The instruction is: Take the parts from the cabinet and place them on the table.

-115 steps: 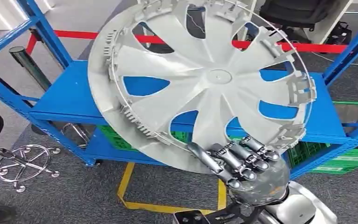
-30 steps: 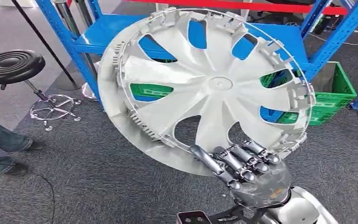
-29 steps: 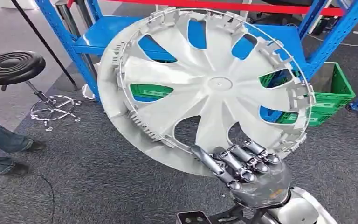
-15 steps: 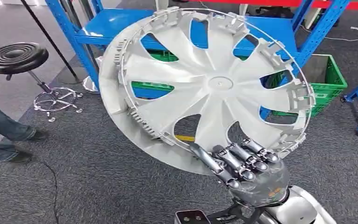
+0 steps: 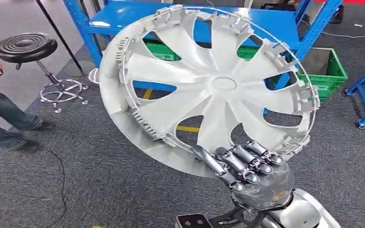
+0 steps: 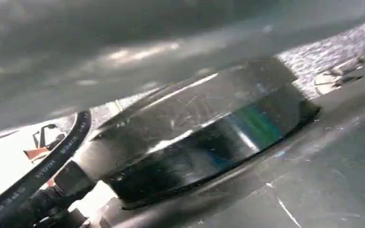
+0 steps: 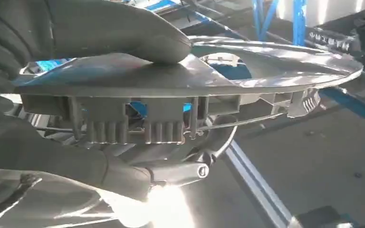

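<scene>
While the wheel cover [image 5: 209, 90] is riding clear of the blue cabinet [image 5: 190, 21], the robot is in the carrying step: the part is already out and the bench is nowhere ahead of it. The right hand [image 5: 252, 173] is gripping the cover at about five o'clock on its rim, holding it tilted up in front of the body with the ribbed back toward the robot. Its fingers [image 5: 247, 161] are curling over the rim's inner side. In the right wrist view the thumb [image 7: 123, 28] is pressing on the smooth face of the cover [image 7: 195, 71], so the rim is being clamped between thumb and fingers. I am judging that the next move is calling for a walk or turn toward the bench, keeping the wide disc level enough that it is not swinging on that one-edge hold, then lowering it flat.

The left wrist view is blurred and dark, so I cannot tell how the left hand is set. A person's legs [image 5: 4, 118] are standing at nine o'clock near a black stool [image 5: 26, 47]; a green crate [image 5: 325, 71] is sitting at two o'clock.
</scene>
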`<state>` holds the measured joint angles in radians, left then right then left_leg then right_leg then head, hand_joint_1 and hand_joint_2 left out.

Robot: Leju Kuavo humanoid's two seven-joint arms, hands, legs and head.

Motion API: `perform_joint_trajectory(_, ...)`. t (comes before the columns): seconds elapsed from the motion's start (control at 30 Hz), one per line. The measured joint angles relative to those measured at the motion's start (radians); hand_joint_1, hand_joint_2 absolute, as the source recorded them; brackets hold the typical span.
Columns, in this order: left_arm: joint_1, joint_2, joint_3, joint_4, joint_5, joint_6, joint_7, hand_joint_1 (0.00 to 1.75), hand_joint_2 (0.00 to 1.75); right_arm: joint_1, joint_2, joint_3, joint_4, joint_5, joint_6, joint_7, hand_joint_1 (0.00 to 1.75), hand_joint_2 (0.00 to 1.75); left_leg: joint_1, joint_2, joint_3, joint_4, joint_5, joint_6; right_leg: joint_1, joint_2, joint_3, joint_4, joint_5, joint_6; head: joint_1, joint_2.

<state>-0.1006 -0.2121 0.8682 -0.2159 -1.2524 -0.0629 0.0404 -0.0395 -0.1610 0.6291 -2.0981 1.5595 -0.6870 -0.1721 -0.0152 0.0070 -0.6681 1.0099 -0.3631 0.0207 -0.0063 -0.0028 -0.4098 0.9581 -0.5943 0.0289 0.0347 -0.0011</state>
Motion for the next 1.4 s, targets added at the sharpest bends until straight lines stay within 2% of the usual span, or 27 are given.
perform_joint_trajectory(0.03, 0.000, 0.000, 0.000, 0.000, 0.000, 0.001, -0.003, 0.00, 0.00, 0.002, 0.000, 0.002, 0.001, 0.000, 0.000, 0.000, 1.75, 1.75, 0.002, 0.001, -0.001, -0.004, 0.008, -0.003, 0.003, 0.002, -0.016, 0.007, 0.007, -0.003, 0.004, 0.000)
perform_joint_trajectory(0.1, 0.004, 0.001, 0.000, 0.000, 0.004, 0.007, -0.008, 0.00, 0.00, 0.002, 0.000, 0.004, 0.001, 0.000, 0.000, 0.000, 1.75, 1.75, 0.005, 0.000, -0.008, -0.007, 0.023, -0.018, 0.000, 0.000, -0.031, 0.009, 0.021, -0.025, 0.007, 0.000)
perform_joint_trajectory(0.13, 0.006, 0.001, 0.000, 0.000, 0.005, 0.008, -0.010, 0.00, 0.00, 0.001, 0.000, 0.005, 0.002, 0.000, 0.000, 0.000, 1.75, 1.75, 0.008, -0.003, -0.015, 0.005, -0.011, -0.026, -0.002, -0.003, -0.040, 0.008, 0.030, -0.032, 0.006, 0.000)
perform_joint_trajectory(0.17, 0.009, 0.001, 0.000, 0.000, 0.005, 0.008, -0.012, 0.00, 0.00, 0.001, 0.000, 0.005, 0.001, 0.000, 0.000, 0.002, 1.75, 1.75, 0.009, -0.003, -0.022, 0.042, -0.073, -0.034, -0.002, -0.004, -0.048, 0.008, 0.040, -0.040, 0.004, 0.000)
perform_joint_trajectory(0.23, 0.012, 0.002, 0.000, 0.000, 0.005, 0.008, -0.013, 0.00, 0.00, 0.003, 0.000, 0.005, 0.002, 0.000, 0.000, 0.003, 1.75, 1.75, 0.015, -0.003, -0.056, 0.196, -0.188, -0.046, -0.002, -0.005, -0.067, 0.010, 0.060, -0.042, 0.003, 0.000)
perform_joint_trajectory(0.27, 0.012, 0.002, 0.000, 0.000, 0.005, 0.008, -0.013, 0.00, 0.00, 0.003, 0.000, 0.005, 0.002, 0.000, 0.000, 0.003, 1.75, 1.75, 0.016, -0.003, -0.071, 0.269, -0.209, -0.049, -0.001, -0.004, -0.069, 0.012, 0.068, -0.041, 0.002, 0.000)
perform_joint_trajectory(0.3, 0.012, 0.002, 0.000, 0.000, 0.005, 0.008, -0.014, 0.00, 0.00, 0.003, 0.000, 0.005, 0.002, 0.000, 0.000, 0.003, 1.75, 1.75, 0.017, -0.003, -0.073, 0.310, -0.201, -0.050, -0.001, -0.004, -0.081, 0.015, 0.076, -0.039, 0.002, 0.000)
perform_joint_trajectory(0.33, 0.012, 0.002, 0.000, 0.000, 0.005, 0.008, -0.014, 0.00, 0.00, 0.003, 0.000, 0.005, 0.002, 0.000, 0.000, 0.003, 1.75, 1.75, 0.018, -0.003, -0.053, 0.305, -0.170, -0.050, -0.002, -0.004, -0.094, 0.020, 0.083, -0.037, 0.002, 0.000)
perform_joint_trajectory(0.37, 0.012, 0.002, 0.000, 0.000, 0.005, 0.008, -0.014, 0.00, 0.00, 0.003, 0.000, 0.005, 0.002, 0.000, 0.000, 0.003, 1.75, 1.75, 0.018, -0.003, -0.012, 0.248, -0.139, -0.047, -0.002, -0.003, -0.105, 0.025, 0.087, -0.035, 0.002, 0.000)
perform_joint_trajectory(0.43, 0.013, 0.002, 0.000, 0.000, 0.005, 0.010, -0.018, 0.00, 0.00, 0.003, 0.000, 0.006, 0.002, 0.000, 0.000, 0.006, 1.75, 1.75, 0.016, -0.006, 0.109, 0.059, -0.099, -0.031, -0.002, -0.004, -0.112, 0.031, 0.089, -0.032, 0.002, 0.000)
perform_joint_trajectory(0.47, 0.012, 0.003, 0.000, 0.000, 0.005, 0.010, -0.019, 0.00, 0.00, 0.003, 0.000, 0.007, 0.002, 0.000, 0.000, 0.009, 1.75, 1.75, 0.012, -0.009, 0.142, 0.012, -0.121, -0.021, 0.002, -0.004, -0.117, 0.034, 0.091, -0.027, 0.003, 0.000)
perform_joint_trajectory(0.57, 0.013, 0.003, 0.000, 0.000, 0.005, 0.010, -0.024, 0.00, 0.00, 0.001, 0.000, 0.011, 0.002, 0.000, 0.000, 0.013, 1.75, 1.75, 0.007, -0.009, 0.135, -0.009, -0.121, -0.015, -0.001, -0.005, -0.129, 0.035, 0.105, -0.007, 0.003, 0.000)
perform_joint_trajectory(0.6, 0.014, 0.002, 0.000, 0.000, 0.005, 0.010, -0.025, 0.00, 0.00, 0.001, 0.000, 0.011, 0.002, 0.000, 0.000, 0.016, 1.75, 1.75, 0.010, -0.008, 0.133, -0.017, -0.116, -0.006, 0.001, -0.005, -0.130, 0.035, 0.108, -0.001, 0.003, 0.000)
perform_joint_trajectory(0.67, 0.013, 0.000, 0.000, 0.000, 0.005, 0.010, -0.026, 0.00, 0.00, 0.000, 0.000, 0.013, 0.001, 0.000, 0.000, 0.019, 1.75, 1.75, 0.017, -0.003, 0.133, -0.035, -0.100, 0.012, 0.001, -0.001, -0.160, 0.081, 0.059, 0.005, 0.006, 0.000)
perform_joint_trajectory(0.73, 0.013, -0.003, 0.000, 0.000, 0.005, 0.010, -0.027, 0.00, 0.00, -0.003, 0.000, 0.019, 0.001, 0.000, 0.000, 0.020, 1.75, 1.75, 0.015, -0.003, 0.119, -0.033, -0.093, 0.017, -0.002, 0.000, -0.228, 0.241, -0.023, 0.011, 0.008, 0.000)
perform_joint_trajectory(0.8, 0.015, -0.002, 0.000, 0.000, 0.006, 0.010, -0.027, 0.00, 0.00, -0.003, 0.000, 0.022, 0.001, 0.000, 0.000, 0.019, 1.75, 1.75, 0.013, -0.002, 0.107, -0.031, -0.085, 0.017, -0.003, 0.000, -0.273, 0.349, -0.057, 0.017, 0.008, 0.000)
perform_joint_trajectory(0.83, 0.015, -0.002, 0.000, 0.000, 0.006, 0.009, -0.027, 0.00, 0.00, -0.004, 0.000, 0.023, 0.002, 0.000, 0.000, 0.019, 1.75, 1.75, 0.013, -0.002, 0.103, -0.028, -0.083, 0.016, -0.004, 0.000, -0.264, 0.340, -0.042, 0.018, 0.008, 0.000)
perform_joint_trajectory(0.87, 0.016, -0.002, 0.000, 0.000, 0.006, 0.007, -0.027, 0.00, 0.00, -0.004, 0.000, 0.024, 0.003, 0.000, 0.000, 0.021, 1.75, 1.75, 0.013, -0.003, 0.098, -0.023, -0.082, 0.015, -0.004, 0.000, -0.227, 0.278, -0.002, 0.018, 0.008, 0.000)
perform_joint_trajectory(0.93, 0.015, -0.003, 0.000, 0.000, 0.006, 0.006, -0.027, 0.00, 0.00, -0.007, 0.000, 0.027, 0.004, 0.000, 0.000, 0.030, 1.75, 1.75, 0.013, -0.004, 0.092, -0.010, -0.083, 0.012, -0.007, -0.002, -0.119, 0.082, 0.081, 0.015, 0.009, 0.000)
perform_joint_trajectory(0.97, 0.015, -0.002, 0.000, 0.000, 0.006, 0.006, -0.027, 0.00, 0.00, -0.013, 0.000, 0.029, 0.005, 0.000, 0.000, 0.034, 1.75, 1.75, 0.008, -0.004, 0.086, -0.006, -0.082, 0.005, -0.005, -0.002, -0.102, 0.049, 0.058, 0.014, 0.008, 0.000)
perform_joint_trajectory(1.1, 0.015, -0.001, 0.000, 0.000, 0.006, 0.005, -0.027, 0.00, 0.00, -0.025, 0.000, 0.036, 0.004, 0.000, 0.000, 0.055, 1.75, 1.75, 0.005, -0.003, 0.068, 0.003, -0.067, -0.017, -0.003, 0.003, -0.114, 0.048, 0.074, -0.010, 0.007, 0.000)
perform_joint_trajectory(1.13, 0.015, 0.001, 0.000, 0.000, 0.006, 0.005, -0.027, 0.00, 0.00, -0.028, 0.000, 0.038, 0.004, 0.000, 0.000, 0.062, 1.75, 1.75, 0.007, -0.004, 0.064, 0.009, -0.076, -0.021, -0.010, -0.001, -0.113, 0.042, 0.081, -0.020, 0.008, 0.000)
perform_joint_trajectory(1.2, 0.015, 0.001, 0.000, 0.000, 0.006, 0.005, -0.026, 0.00, 0.00, -0.031, 0.000, 0.043, 0.004, -0.001, 0.000, 0.075, 1.75, 1.75, 0.010, -0.005, 0.034, 0.092, -0.145, -0.035, -0.010, -0.002, -0.119, 0.043, 0.086, -0.028, 0.001, 0.000)
perform_joint_trajectory(1.27, 0.016, 0.002, 0.000, 0.000, 0.007, 0.005, -0.026, 0.00, 0.00, -0.035, 0.000, 0.052, 0.004, -0.002, 0.000, 0.084, 1.75, 1.75, 0.014, -0.005, -0.031, 0.265, -0.229, -0.044, -0.008, -0.003, -0.128, 0.044, 0.091, -0.033, 0.002, 0.000)
perform_joint_trajectory(1.3, 0.017, 0.002, 0.000, 0.000, 0.007, 0.005, -0.026, 0.00, 0.00, -0.035, 0.000, 0.054, 0.004, -0.003, 0.000, 0.086, 1.75, 1.75, 0.015, -0.005, -0.047, 0.314, -0.243, -0.044, -0.008, -0.003, -0.132, 0.046, 0.093, -0.032, 0.002, 0.000)
perform_joint_trajectory(1.37, 0.018, 0.003, 0.000, 0.000, 0.007, 0.004, -0.026, 0.00, 0.00, -0.035, 0.000, 0.056, 0.004, -0.004, 0.000, 0.086, 1.75, 1.75, 0.015, -0.005, -0.014, 0.271, -0.204, -0.041, -0.008, -0.002, -0.136, 0.048, 0.095, -0.031, 0.002, 0.000)
perform_joint_trajectory(1.4, 0.018, 0.003, 0.000, 0.000, 0.007, 0.004, -0.026, 0.00, 0.00, -0.035, 0.000, 0.058, 0.004, -0.004, 0.000, 0.085, 1.75, 1.75, 0.015, -0.005, 0.031, 0.188, -0.161, -0.035, -0.007, -0.001, -0.135, 0.049, 0.095, -0.031, 0.002, 0.000)
